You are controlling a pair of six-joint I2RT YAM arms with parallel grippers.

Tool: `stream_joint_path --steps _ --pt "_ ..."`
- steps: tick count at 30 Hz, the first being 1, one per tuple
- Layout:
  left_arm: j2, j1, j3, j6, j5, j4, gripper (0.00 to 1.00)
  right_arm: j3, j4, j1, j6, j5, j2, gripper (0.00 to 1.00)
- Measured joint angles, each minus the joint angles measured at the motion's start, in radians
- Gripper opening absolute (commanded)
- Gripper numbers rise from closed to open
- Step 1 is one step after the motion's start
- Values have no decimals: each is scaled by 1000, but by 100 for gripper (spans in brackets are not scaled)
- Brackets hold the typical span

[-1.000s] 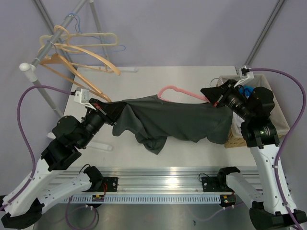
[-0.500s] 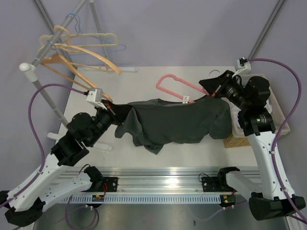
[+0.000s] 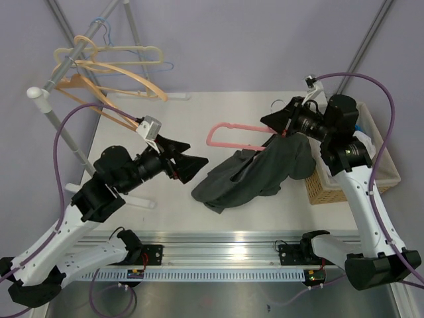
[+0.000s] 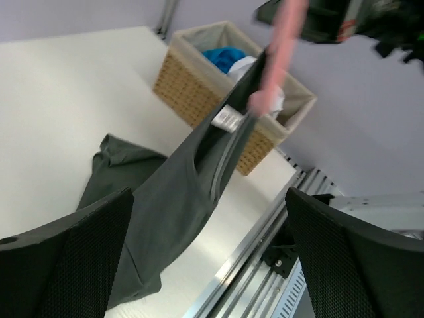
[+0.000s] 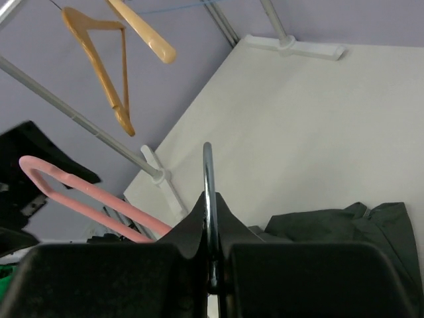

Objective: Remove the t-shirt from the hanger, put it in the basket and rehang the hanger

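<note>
Top external gave us the turn: the t-shirt, stretched taut between both arms a second earlier, had slumped. Its lower folds were heaped on the tabletop while its upper part hung from the right end of the pink hanger. The hanger's looped left end now stood bare, clear of the cloth. From the left wrist we could see the collar caught over the pink arm, so we judged the shirt only half off. The right hand was clamped tight on the hanger's metal hook and had raised it. The left hand had let go, fingers spread wide and empty, just beside the cloth. Off to the right sat the wicker basket. One more tug on the fabric looked necessary to us.
</note>
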Motion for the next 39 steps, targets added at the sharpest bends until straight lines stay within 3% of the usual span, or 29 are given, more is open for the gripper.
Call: stream_joint_path --steps 6,10,21,29,30,33,34,39 --pt "-40 0 142 72 50 -74 99 21 -179 142 -146 87 64 0" --pt "-32 0 190 85 75 -96 99 -15 -188 192 -177 113 44 0" --pt "390 0 278 136 234 -190 76 -70 -167 314 -199 198 80 0" --pt "422 0 258 149 254 -219 40 -74 -165 319 -213 236 80 0" --pt "422 0 258 149 254 -219 28 -74 -165 319 -213 237 80 0" --pt "421 7 258 145 250 -223 11 -74 -166 320 -212 235 79 0" --pt "421 6 258 146 253 -223 0 -74 -165 320 -212 235 79 0" --pt "421 8 257 146 280 -223 0 -74 -165 320 -212 233 79 2"
